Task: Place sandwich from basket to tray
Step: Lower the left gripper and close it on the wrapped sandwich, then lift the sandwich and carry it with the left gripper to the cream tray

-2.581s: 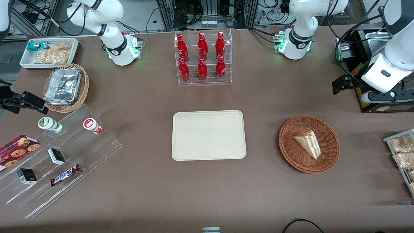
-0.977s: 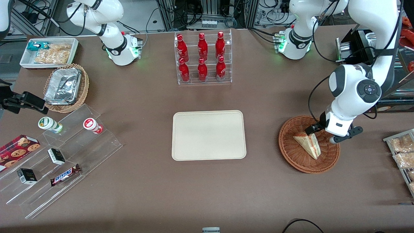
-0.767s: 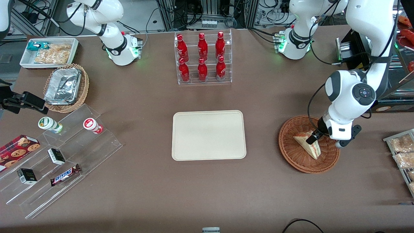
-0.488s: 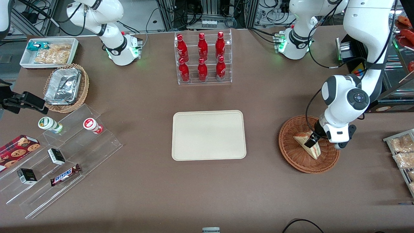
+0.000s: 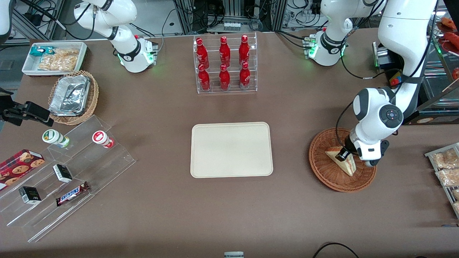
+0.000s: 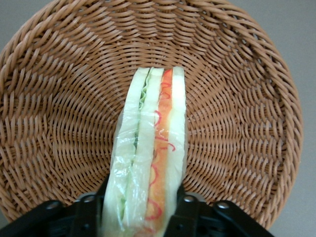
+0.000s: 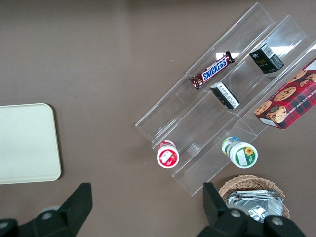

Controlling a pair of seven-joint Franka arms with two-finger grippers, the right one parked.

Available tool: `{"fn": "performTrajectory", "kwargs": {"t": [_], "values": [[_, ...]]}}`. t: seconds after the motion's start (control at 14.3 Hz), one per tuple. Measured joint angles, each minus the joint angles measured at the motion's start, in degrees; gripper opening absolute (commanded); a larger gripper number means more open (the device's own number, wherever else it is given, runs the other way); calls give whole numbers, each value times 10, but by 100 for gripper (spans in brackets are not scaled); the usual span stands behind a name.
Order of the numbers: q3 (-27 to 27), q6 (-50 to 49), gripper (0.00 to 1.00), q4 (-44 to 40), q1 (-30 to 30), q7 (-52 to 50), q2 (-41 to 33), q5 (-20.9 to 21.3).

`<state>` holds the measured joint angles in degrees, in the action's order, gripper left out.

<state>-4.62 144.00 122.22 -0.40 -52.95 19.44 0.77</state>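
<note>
The sandwich (image 5: 348, 165), a pale wedge in clear wrap with green and red filling (image 6: 153, 143), lies in the round reddish-brown wicker basket (image 5: 322, 168) toward the working arm's end of the table. My gripper (image 5: 342, 154) is down inside the basket at the wedge's wide end. In the left wrist view the gripper (image 6: 140, 200) has a black finger (image 6: 185, 201) pressed against each bread face, shut on the sandwich, which rests on the basket weave (image 6: 59, 98). The cream tray (image 5: 231, 149) sits bare at the table's middle, beside the basket.
A clear rack of red bottles (image 5: 225, 64) stands farther from the front camera than the tray. Bagged snacks (image 5: 444, 168) lie at the working arm's table edge. Toward the parked arm's end are clear tiered shelves (image 5: 71, 172), a foil-lined tan basket (image 5: 73, 96) and a white bin (image 5: 53, 57).
The working arm swung in from the table's edge, came down into the basket and settled its fingers around the sandwich's wide end. The sandwich and basket have not shifted.
</note>
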Motion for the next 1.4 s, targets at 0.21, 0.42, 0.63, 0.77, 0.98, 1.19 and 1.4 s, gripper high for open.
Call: {"fn": "performTrajectory", "kwargs": {"t": [0.21, 0.42, 0.63, 0.77, 0.98, 1.19, 1.4], "values": [[-3, -116, 4, -68, -7, 57, -2, 1], [-5, -219, 7, -164, -50, 96, -1, 2], [-7, -243, 10, -212, -100, 145, 19, 2], [-9, -265, 8, -262, -139, 151, 60, 1], [-12, -280, 8, -341, -206, 151, 133, -12], [-13, -280, 8, -388, -272, 138, 180, -18], [-13, -280, 8, -422, -330, 87, 208, -19]]}}
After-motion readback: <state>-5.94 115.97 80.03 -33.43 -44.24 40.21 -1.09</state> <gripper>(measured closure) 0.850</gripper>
